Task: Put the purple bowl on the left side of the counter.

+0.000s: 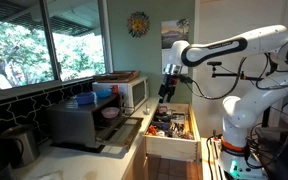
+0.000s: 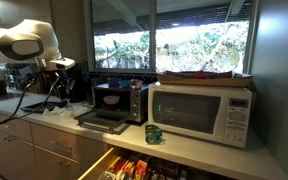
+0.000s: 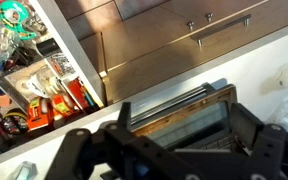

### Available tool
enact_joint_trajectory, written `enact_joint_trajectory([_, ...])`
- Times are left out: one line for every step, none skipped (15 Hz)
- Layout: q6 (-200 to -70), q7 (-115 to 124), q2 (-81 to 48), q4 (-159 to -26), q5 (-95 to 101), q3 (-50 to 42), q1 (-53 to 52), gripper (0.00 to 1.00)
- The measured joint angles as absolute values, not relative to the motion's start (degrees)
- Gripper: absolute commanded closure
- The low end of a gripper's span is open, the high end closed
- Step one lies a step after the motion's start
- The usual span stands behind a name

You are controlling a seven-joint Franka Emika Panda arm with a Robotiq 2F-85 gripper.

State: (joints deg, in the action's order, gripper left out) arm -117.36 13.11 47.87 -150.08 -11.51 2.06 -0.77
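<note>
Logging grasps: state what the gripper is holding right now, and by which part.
Nothing is held. The gripper hangs open in the air, and the wrist view shows nothing between its jaws.

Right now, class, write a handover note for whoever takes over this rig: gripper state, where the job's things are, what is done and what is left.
The gripper looks open and empty in the wrist view. It hangs near the open oven door, touching nothing.
The bowl seems to be the pinkish-purple shape inside the open toaster oven, though it is too small to be sure.
The counter carries the oven and a microwave.
Done: nothing yet; the bowl is not grasped.
Left: reach into the oven, grip the bowl, lift it out and set it on the counter's left side.
</note>
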Motion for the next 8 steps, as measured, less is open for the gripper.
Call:
enact_joint_trajectory([-117.36,13.11,47.86,-150.08,-11.51,2.06,-0.77,0.00])
enact_joint_trajectory([-117.36,13.11,47.85,-150.08,-11.51,2.06,-0.77,0.00])
enact_joint_trajectory([-117.36,13.11,47.85,-150.08,-11.51,2.06,-0.77,0.00])
enact_joint_trajectory([-117.36,13.11,47.85,-150.08,-11.51,2.06,-0.77,0.00])
enact_joint_trajectory([-117.36,13.11,47.85,-150.07,-11.51,2.06,-0.75,0.00])
enact_joint_trajectory([-118.00,13.50,47.82,-150.06,-11.51,2.27,-0.48,0.00])
enact_joint_trajectory([-120.55,15.05,47.59,-150.14,-11.15,2.95,0.32,0.00])
enact_joint_trajectory([-123.76,16.79,47.15,-150.22,-11.08,3.81,1.33,0.00])
